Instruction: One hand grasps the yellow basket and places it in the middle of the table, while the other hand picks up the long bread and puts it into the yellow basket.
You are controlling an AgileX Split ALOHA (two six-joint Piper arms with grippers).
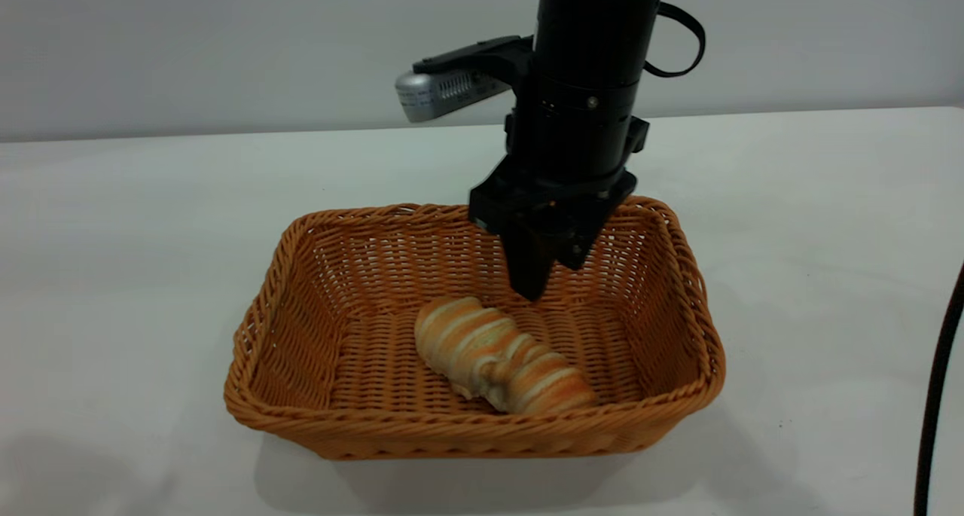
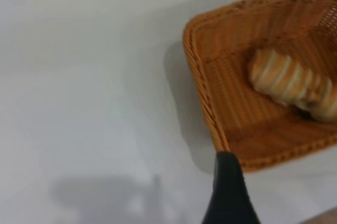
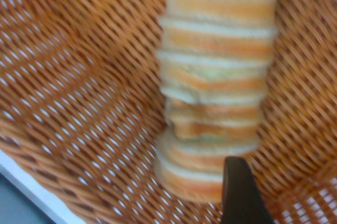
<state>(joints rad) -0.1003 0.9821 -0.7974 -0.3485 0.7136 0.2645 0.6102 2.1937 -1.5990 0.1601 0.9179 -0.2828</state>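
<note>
The yellow basket (image 1: 663, 328) stands in the middle of the white table (image 1: 113, 237). The long bread (image 1: 501, 356) lies loose on the basket floor, slanted, touching nothing but the wicker. My right gripper (image 1: 551, 279) hangs inside the basket just above and behind the bread's far end, open and empty. In the right wrist view the bread (image 3: 216, 77) fills the middle over the weave (image 3: 79, 103), with one black fingertip (image 3: 239, 192) beside its near end. The left wrist view shows the basket's corner (image 2: 210, 113), the bread (image 2: 289, 82) and one black fingertip (image 2: 226, 192) over bare table outside the basket.
A dark cable (image 1: 938, 395) runs down the right edge of the exterior view. The left arm does not show in that view. A plain grey wall stands behind the table.
</note>
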